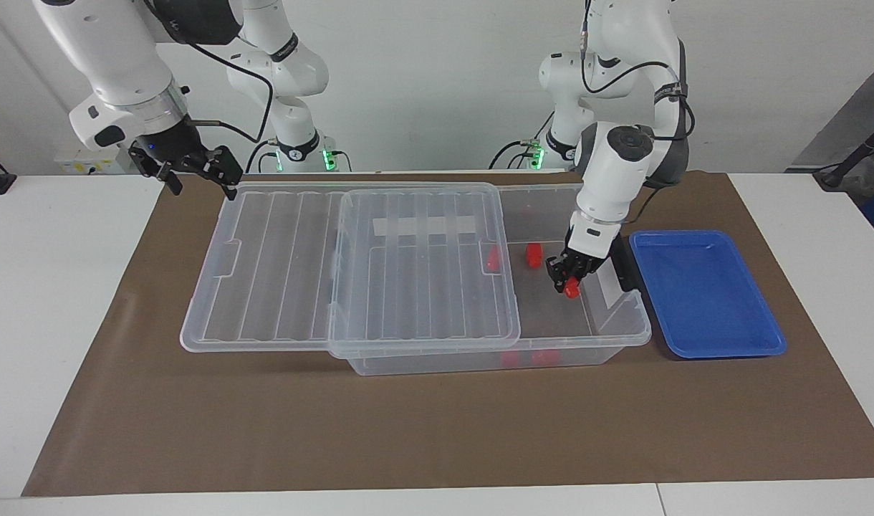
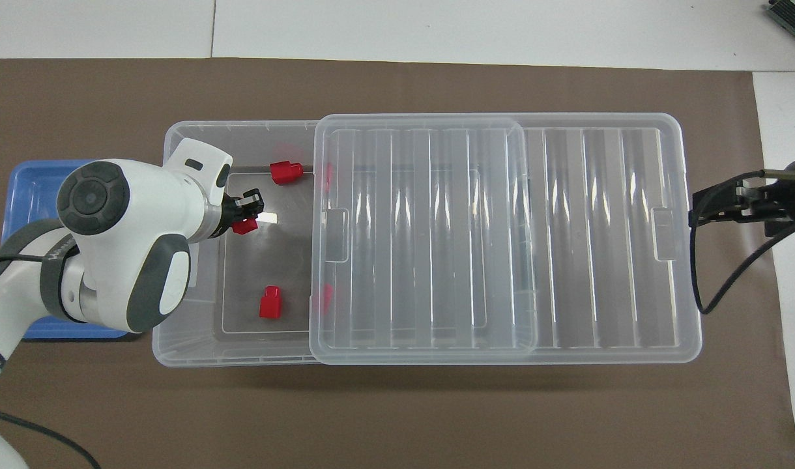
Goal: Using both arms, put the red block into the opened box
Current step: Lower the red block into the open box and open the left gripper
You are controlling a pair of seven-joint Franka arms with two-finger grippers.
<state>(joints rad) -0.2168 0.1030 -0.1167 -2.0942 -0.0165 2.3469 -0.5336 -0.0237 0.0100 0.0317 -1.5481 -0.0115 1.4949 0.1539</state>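
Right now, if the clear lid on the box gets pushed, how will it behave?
The clear lid probably slides easily: it lies loose, overhanging the box toward the right arm's end. Thin ribbed plastic suggests it is light and somewhat flexible. Pressed on the overhang, it might tip.
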